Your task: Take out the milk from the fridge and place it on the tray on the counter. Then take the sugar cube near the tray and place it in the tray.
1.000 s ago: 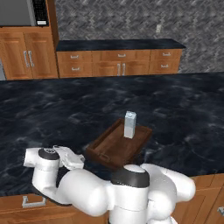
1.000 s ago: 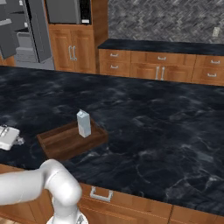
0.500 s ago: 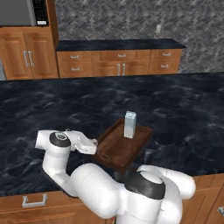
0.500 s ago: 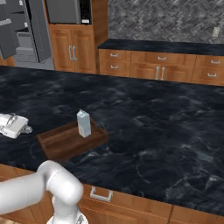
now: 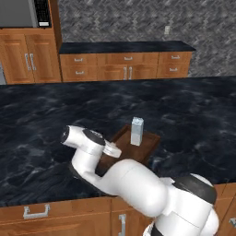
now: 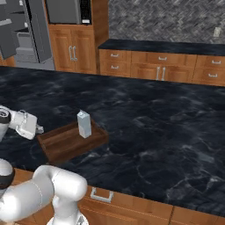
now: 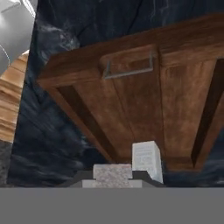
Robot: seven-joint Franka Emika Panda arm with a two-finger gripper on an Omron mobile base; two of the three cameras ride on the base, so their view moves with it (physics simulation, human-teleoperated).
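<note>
The milk (image 5: 137, 131) stands upright in the far end of the tray (image 5: 148, 150) on the dark worktop (image 5: 193, 115). The tool (image 6: 38, 129) hovers just beside the tray's near end, its fingers pinching a small pale cube (image 7: 113, 172). The fridge (image 6: 24, 30) stands open far behind.

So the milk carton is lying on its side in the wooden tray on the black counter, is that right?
Not quite. The milk carton is standing upright, not lying on its side; the right base view shows its gabled top pointing up. The rest holds: it is in the wooden tray, which sits on the black counter.
</note>
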